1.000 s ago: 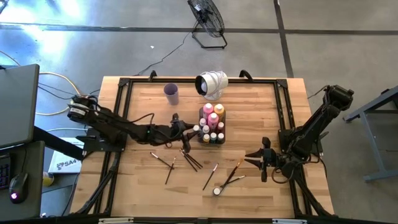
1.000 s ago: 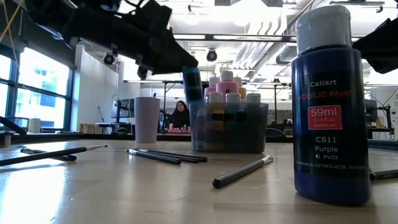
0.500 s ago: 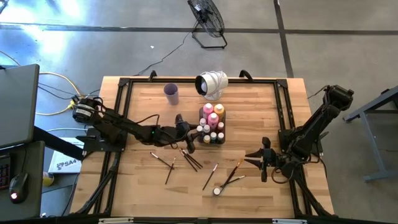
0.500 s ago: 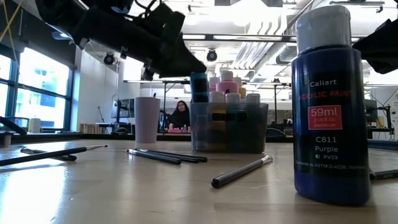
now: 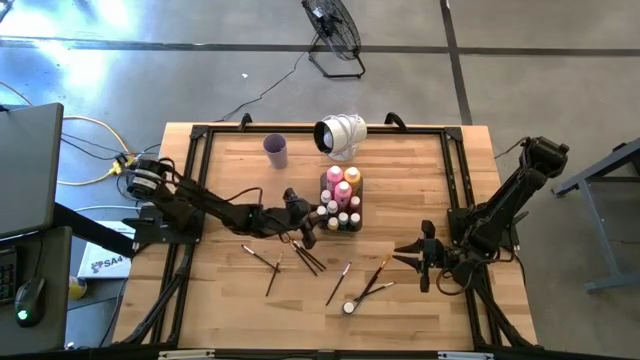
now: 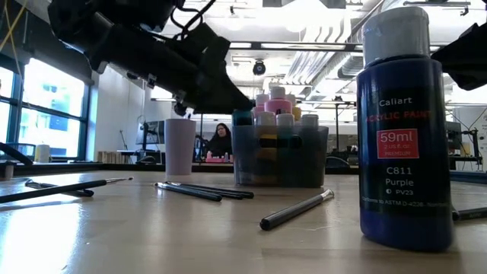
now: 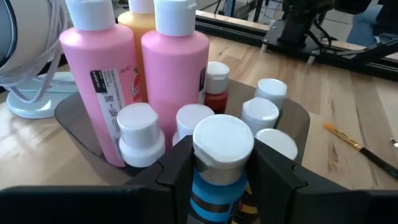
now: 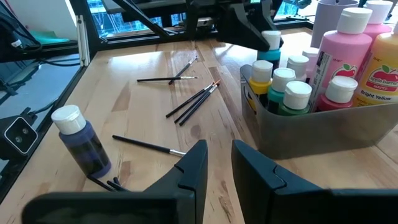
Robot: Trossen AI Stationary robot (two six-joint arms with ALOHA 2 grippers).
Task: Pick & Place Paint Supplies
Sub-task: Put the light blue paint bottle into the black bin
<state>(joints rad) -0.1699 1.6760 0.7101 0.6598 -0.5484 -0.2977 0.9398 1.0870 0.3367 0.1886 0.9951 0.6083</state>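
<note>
Left gripper (image 7: 217,180) is clamped on a small blue bottle (image 7: 219,168) with a white cap, right at the near edge of the grey tray (image 5: 341,226), bottle partly down among the others. In the low view its blue body shows level with the neighbouring caps, so it's still raised, and the base isn't touching the tray floor yet.

Risks from here, as I see them:
- The slot is tight. White-capped small bottles (image 7: 142,134) crowd both sides of the fingers, so if the gripper opens wide it likely shoves a neighbour, or knocks the tall pink bottles (image 7: 177,68) behind.
- Release before the base is down and the bottle drops, tips and wedges against the tray wall.
- Lifting out at an angle could catch a cap and drag the tray across the bench (image 5: 230,180).

Right gripper (image 8: 217,163) hangs low over the bench on its own side, well apart from the tray, fingers narrow and empty.

Left to do: purple bottle (image 8: 84,143) stands alone near the front edge, with loose paintbrushes (image 5: 305,255) scattered in front of the tray. Brushes lie flat and thin, so a pinch may slip off or roll them. The lilac cup (image 5: 276,150) stands empty-looking at the back.
</note>
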